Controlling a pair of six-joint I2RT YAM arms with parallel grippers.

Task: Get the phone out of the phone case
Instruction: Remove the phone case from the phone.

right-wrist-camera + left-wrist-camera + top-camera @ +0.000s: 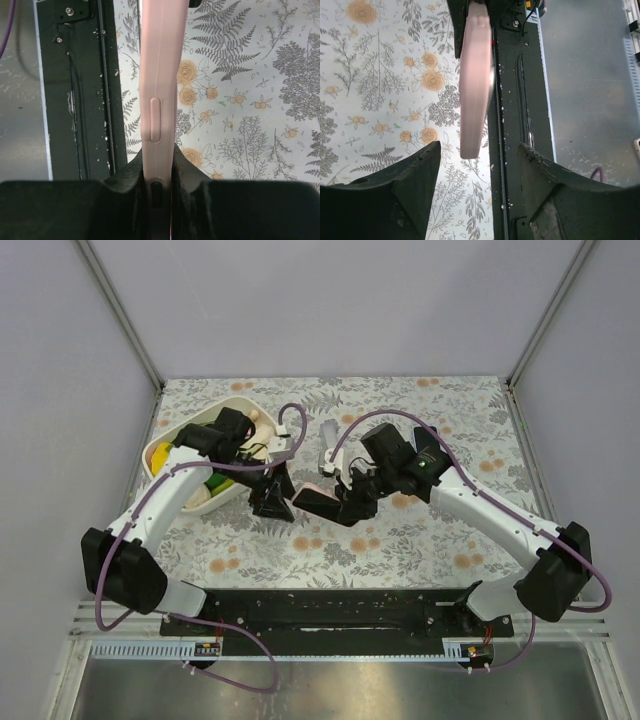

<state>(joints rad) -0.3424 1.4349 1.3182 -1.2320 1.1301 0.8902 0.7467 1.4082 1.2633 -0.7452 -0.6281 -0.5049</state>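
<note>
Above the middle of the table, the top view shows the right gripper holding the phone case off the surface, with the left gripper just beside its free end. From the left wrist, the pink case stands edge-on, its tip between spread fingers that touch nothing. I judge they should pinch the case's rim, not the phone, to peel it. From the right wrist, the jaws are clenched on smooth matte pink below a raised side button. The phone itself shows in the top view as a dark panel inside the case.

Phone case pale pink, table grey-orange floral
</note>
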